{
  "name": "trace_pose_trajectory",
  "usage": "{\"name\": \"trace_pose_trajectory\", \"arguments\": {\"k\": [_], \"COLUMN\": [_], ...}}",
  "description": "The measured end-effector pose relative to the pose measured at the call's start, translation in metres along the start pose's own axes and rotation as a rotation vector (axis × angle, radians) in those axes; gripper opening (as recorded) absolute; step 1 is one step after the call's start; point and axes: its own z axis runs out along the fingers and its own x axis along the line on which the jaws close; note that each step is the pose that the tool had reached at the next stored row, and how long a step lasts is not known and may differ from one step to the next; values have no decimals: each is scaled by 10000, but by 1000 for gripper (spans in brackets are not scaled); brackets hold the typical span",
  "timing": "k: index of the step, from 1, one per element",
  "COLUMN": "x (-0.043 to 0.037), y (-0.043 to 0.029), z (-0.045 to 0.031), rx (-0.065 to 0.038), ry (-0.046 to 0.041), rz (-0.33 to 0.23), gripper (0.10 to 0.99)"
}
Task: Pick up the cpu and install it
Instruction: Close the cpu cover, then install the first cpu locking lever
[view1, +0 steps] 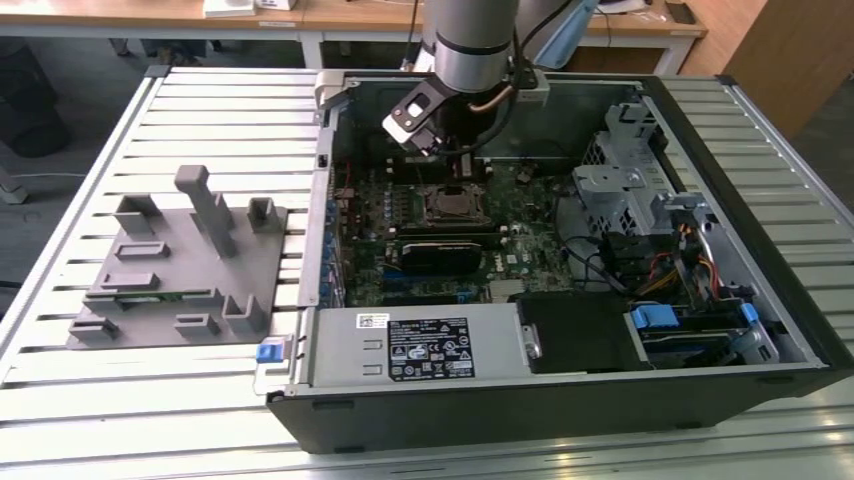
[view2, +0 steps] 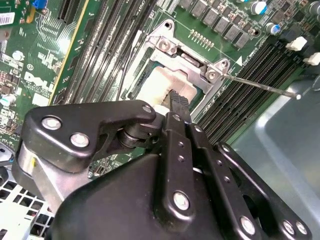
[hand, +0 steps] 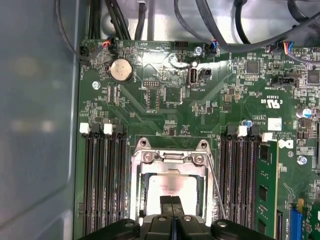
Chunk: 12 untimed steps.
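The arm reaches down into an open computer case (view1: 787, 300) lying on its side on the slatted desk (view1: 200, 100). Its hand (view1: 451, 160) hangs over the middle of the green motherboard (view1: 534, 250). In both wrist views the two black fingers (hand: 166, 204) are pressed flat together, with only a thin seam between them and nothing pinched. The hand (hand: 172, 201) points at the middle of the cpu (hand: 172, 184). I cannot tell whether the tips actually touch it. The cpu (view2: 156, 82) lies flat in the socket, its pale top showing through the window of the silvery metal frame (hand: 172, 157). A thin lever rod (view2: 260, 86) runs along one side of that frame. Banks of dark memory slots (hand: 102, 180) flank the socket on both sides. Outside the case, toward the exterior view's left, a grey plastic fixture (view1: 174, 270) with upright blocks rests on the desk, well apart from the hand.
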Motion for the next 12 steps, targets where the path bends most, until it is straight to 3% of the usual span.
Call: {"name": "trace_pose_trajectory", "arguments": {"k": [12], "x": [0], "y": [5], "z": [-15], "rx": [-1], "ry": [1], "rz": [-1], "gripper": [106]}}
